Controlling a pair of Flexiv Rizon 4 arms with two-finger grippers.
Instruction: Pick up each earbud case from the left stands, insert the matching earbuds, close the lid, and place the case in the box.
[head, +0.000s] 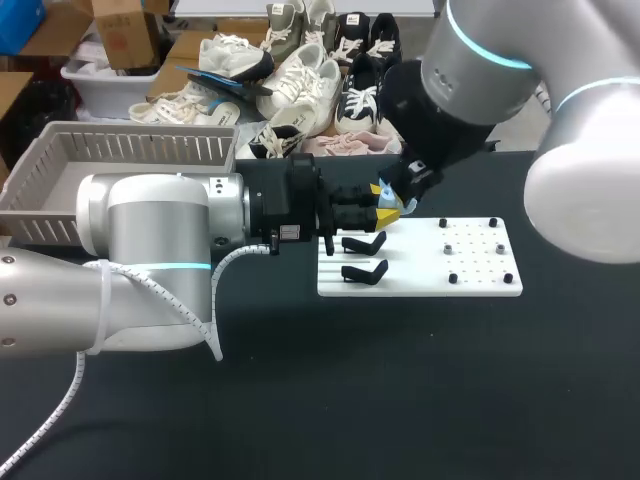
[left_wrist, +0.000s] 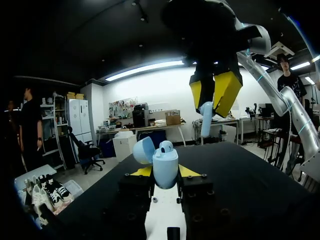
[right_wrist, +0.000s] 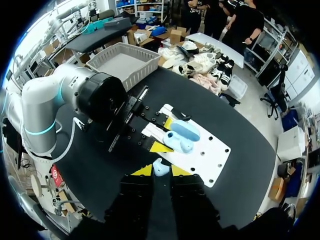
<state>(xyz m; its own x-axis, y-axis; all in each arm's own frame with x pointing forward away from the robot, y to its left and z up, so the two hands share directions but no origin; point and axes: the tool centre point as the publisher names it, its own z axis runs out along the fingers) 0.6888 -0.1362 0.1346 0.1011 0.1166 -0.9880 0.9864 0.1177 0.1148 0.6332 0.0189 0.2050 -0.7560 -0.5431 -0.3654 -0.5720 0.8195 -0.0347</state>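
Clamped between the yellow tips of the left gripper (left_wrist: 165, 171): the pale blue case (left_wrist: 165, 165), upright, lid (left_wrist: 143, 150) swung open to one side, mouth facing up. Possibly one earbud seated inside, judging by a rounded bump at the mouth; hard to be sure. Just above and slightly beyond, not touching the case: the right gripper (left_wrist: 214, 95), pointing straight down, pinching the earbud (left_wrist: 206, 117), long axis vertical, hanging below the tips. Probably calls for a short drop, straight down and a touch back toward the left gripper. Beneath both, the white board (head: 480, 270) with its black stands (head: 362, 272), lying on the black table (head: 400, 400). Farther off to the left, a grey basket (head: 130, 150).
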